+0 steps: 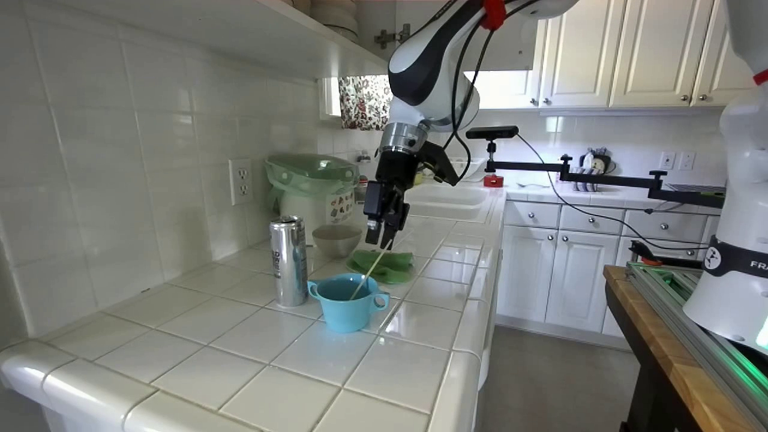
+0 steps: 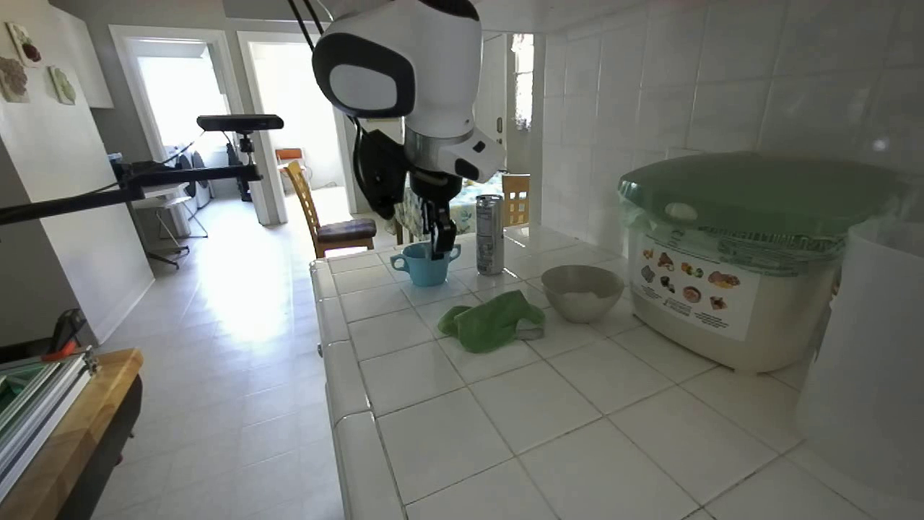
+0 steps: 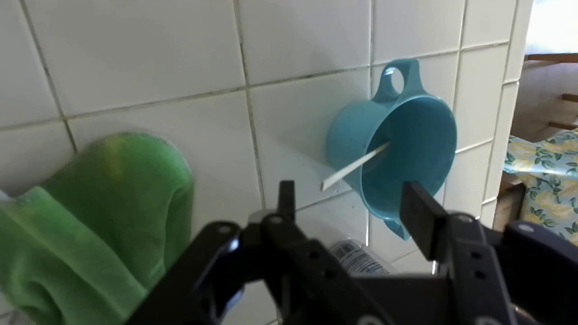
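Your black two-finger gripper (image 3: 348, 196), its jaws parted part-way and holding nothing, hangs near the free end of a slender pale stick (image 3: 355, 166) that leans, not yet gripped, inside a turquoise two-handled cup (image 3: 417, 144) on white ceramic tiles (image 3: 298, 122).

The tabletop (image 1: 270, 384) is covered in glossy white square tiles with darker grout, and rounded tiles trim its edge. With 12 o'clock as the top of an exterior view, a light-blue cup (image 1: 346, 315) with two handles stands upright on it. From the cup, a silver can (image 1: 289, 261) stands upright near it at 10 o'clock; a green cloth (image 1: 393, 268) lies rumpled between 1 and 2 o'clock; a grey-beige bowl (image 1: 336, 241) sits upright at 12 o'clock, just beside the cloth; farther off, between 11 and 12, stands a bin (image 1: 309, 193) with a green lid (image 1: 315, 167).
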`<state>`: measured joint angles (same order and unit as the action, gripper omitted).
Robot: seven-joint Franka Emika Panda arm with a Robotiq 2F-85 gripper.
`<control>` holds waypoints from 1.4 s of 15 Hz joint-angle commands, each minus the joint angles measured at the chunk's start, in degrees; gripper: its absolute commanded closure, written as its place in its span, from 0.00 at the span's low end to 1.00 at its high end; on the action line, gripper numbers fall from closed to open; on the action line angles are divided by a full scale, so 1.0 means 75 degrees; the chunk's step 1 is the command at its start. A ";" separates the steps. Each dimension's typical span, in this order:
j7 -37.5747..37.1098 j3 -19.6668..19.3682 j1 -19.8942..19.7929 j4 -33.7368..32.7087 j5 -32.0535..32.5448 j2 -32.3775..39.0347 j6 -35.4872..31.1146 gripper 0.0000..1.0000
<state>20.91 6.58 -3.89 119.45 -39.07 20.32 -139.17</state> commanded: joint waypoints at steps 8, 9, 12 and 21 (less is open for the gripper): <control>0.0206 0.0160 -0.0126 -0.0395 -0.0144 0.0412 -0.0259 0.44; 0.0191 0.0173 -0.0116 -0.0446 -0.0121 0.0428 -0.0253 0.45; 0.0169 0.0236 -0.0096 -0.0555 -0.0120 0.0436 -0.0239 0.52; 0.0078 0.0393 -0.0064 -0.0341 -0.0132 0.0271 -0.0215 0.52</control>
<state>20.95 9.40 -3.96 116.32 -39.07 22.76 -140.87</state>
